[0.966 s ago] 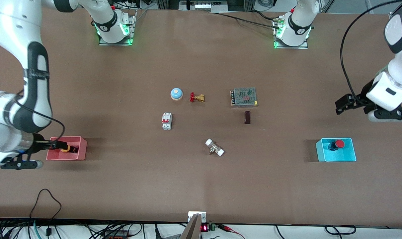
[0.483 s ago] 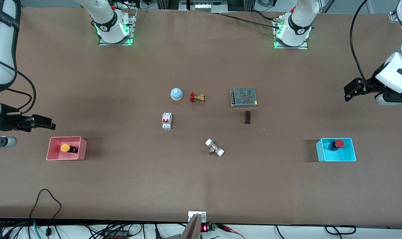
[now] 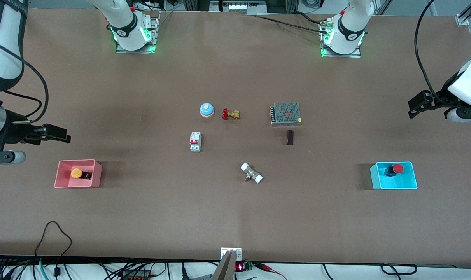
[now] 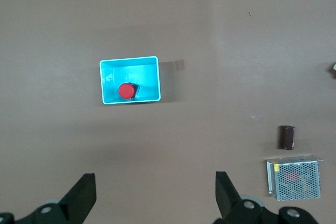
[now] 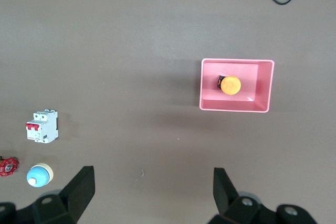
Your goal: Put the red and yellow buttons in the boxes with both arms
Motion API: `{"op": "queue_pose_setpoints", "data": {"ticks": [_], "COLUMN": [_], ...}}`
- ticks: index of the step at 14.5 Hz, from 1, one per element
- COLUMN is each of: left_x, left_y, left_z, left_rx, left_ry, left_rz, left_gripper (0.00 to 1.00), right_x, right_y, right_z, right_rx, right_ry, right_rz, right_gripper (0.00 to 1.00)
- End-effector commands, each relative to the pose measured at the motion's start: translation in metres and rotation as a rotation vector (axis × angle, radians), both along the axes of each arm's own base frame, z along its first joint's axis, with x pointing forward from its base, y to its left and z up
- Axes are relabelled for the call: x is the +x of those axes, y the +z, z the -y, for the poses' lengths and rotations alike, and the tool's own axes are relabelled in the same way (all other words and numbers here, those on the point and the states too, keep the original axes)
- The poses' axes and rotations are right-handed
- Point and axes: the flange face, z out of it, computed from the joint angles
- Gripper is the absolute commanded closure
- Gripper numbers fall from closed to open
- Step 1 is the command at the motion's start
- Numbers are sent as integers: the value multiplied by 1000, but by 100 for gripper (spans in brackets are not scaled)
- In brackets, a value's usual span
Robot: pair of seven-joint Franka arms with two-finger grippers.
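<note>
The yellow button (image 3: 76, 173) lies in the pink-red box (image 3: 78, 174) at the right arm's end of the table; they also show in the right wrist view, the button (image 5: 230, 85) in the box (image 5: 237, 85). The red button (image 3: 396, 168) lies in the cyan box (image 3: 393, 175) at the left arm's end; the left wrist view shows this button (image 4: 125, 91) in its box (image 4: 129, 81). My right gripper (image 3: 60, 134) is open and empty, raised over bare table beside the pink-red box. My left gripper (image 3: 418, 105) is open and empty, raised over bare table beside the cyan box.
In the table's middle lie a blue-and-cream bell (image 3: 206, 110), a brass valve with a red handle (image 3: 230, 114), a white circuit breaker (image 3: 195, 142), a metal mesh power supply (image 3: 285, 113), a small dark cylinder (image 3: 289, 137) and a white-ended fitting (image 3: 251, 173).
My right gripper let go of the yellow button in the pink-red box and rose clear of it. My left gripper rose and drew away from the cyan box.
</note>
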Motion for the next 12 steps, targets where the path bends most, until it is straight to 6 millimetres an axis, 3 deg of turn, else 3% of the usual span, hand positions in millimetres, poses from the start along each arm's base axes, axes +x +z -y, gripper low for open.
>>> {"op": "queue_pose_setpoints", "data": {"ticks": [1,4,7,10,12], "left_x": [-13,-15,-23,-38,-43], "left_y": [18,23,32,51,53], "left_z": [-8,-15,-12,-11,-7], "left_rx": [-17,-20,-22,-28,-28], "left_ry": [2,15,11,9,3], "left_rz": [25,33,33,62,60], "left_gripper": [0,0,0,0,0], "right_x": [-18,-38,-65,-72,-79], "right_y": [31,42,42,44,42], "right_z": [13,34,28,26,30], "right_rx": [-26,-117,-126,-114,-110], "right_ry": [-2,2,-66,-59,-64], "right_rz": [8,9,-5,-8,-28], "right_gripper": [0,0,0,0,0]}}
